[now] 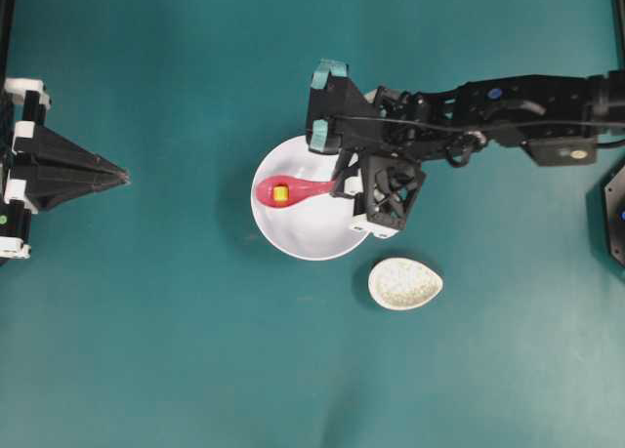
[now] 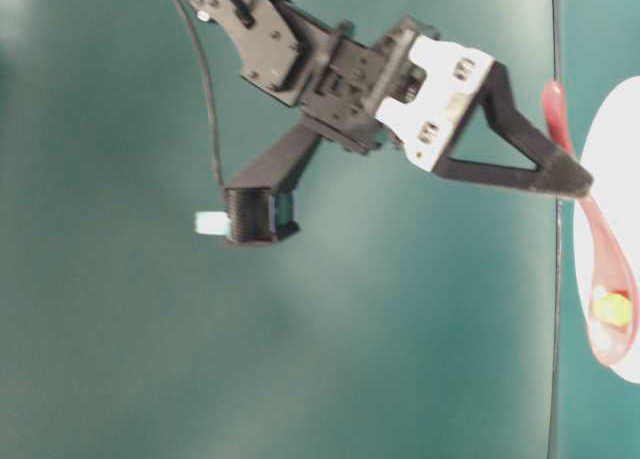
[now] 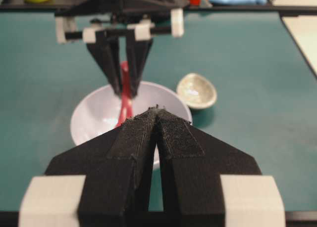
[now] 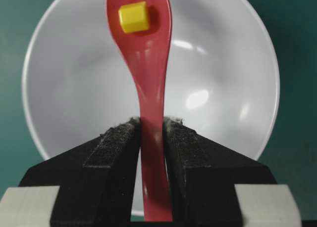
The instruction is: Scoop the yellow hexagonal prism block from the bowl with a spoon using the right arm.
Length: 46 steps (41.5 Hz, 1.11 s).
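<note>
The tiny yellow hexagonal prism block [image 1: 280, 192] [image 4: 133, 17] [image 2: 612, 307] lies in the scoop of the pink-red spoon [image 1: 303, 188] [image 4: 148, 78] [image 2: 600, 239]. The scoop sits over the left part of the white bowl [image 1: 308, 238] [image 4: 223, 88] [image 3: 94, 118]. My right gripper [image 1: 342, 180] [image 4: 152, 122] is shut on the spoon's handle at the bowl's right rim, its pads pressing both sides. Far off at the table's left edge, my left gripper [image 1: 125, 178] [image 3: 157, 109] is shut with nothing in it and points toward the bowl.
A small speckled beige oval spoon rest [image 1: 404, 283] [image 3: 196, 91] stands on the teal table just right of and below the bowl. The right arm [image 1: 508, 111] reaches in from the right edge. Coloured items lie beyond the table's far edge in the left wrist view.
</note>
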Each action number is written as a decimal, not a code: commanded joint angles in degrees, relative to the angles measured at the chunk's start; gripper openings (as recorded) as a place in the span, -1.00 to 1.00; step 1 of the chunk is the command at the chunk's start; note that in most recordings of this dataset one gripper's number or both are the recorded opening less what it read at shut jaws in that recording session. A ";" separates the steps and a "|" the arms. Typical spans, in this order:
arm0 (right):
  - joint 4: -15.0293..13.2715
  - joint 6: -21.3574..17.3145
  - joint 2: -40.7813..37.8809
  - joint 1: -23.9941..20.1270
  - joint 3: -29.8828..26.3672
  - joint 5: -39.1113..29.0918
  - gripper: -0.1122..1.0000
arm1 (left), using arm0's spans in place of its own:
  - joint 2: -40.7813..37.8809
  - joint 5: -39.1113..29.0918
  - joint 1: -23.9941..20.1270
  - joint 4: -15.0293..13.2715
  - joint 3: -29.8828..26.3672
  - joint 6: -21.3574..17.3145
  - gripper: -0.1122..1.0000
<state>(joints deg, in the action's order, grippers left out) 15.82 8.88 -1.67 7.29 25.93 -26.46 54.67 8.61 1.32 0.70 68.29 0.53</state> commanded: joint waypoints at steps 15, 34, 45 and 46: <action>0.00 -0.18 11.87 1.23 -0.97 -5.01 -0.39 | -0.26 0.26 0.09 0.18 -1.58 0.18 -0.79; -0.18 -0.18 20.74 3.60 -1.05 -6.77 -0.39 | -0.26 0.26 0.09 0.09 -1.67 0.18 -0.79; -0.18 -0.18 21.53 3.60 -1.23 -7.38 -0.39 | -0.26 0.35 0.09 0.18 -1.58 0.26 -0.79; -0.18 -0.18 21.53 3.60 -1.23 -7.38 -0.39 | -0.26 0.35 0.09 0.18 -1.67 0.26 -0.79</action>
<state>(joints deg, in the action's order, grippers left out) 15.73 8.70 18.46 10.81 26.02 -34.01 54.67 8.53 1.32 0.70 68.29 0.70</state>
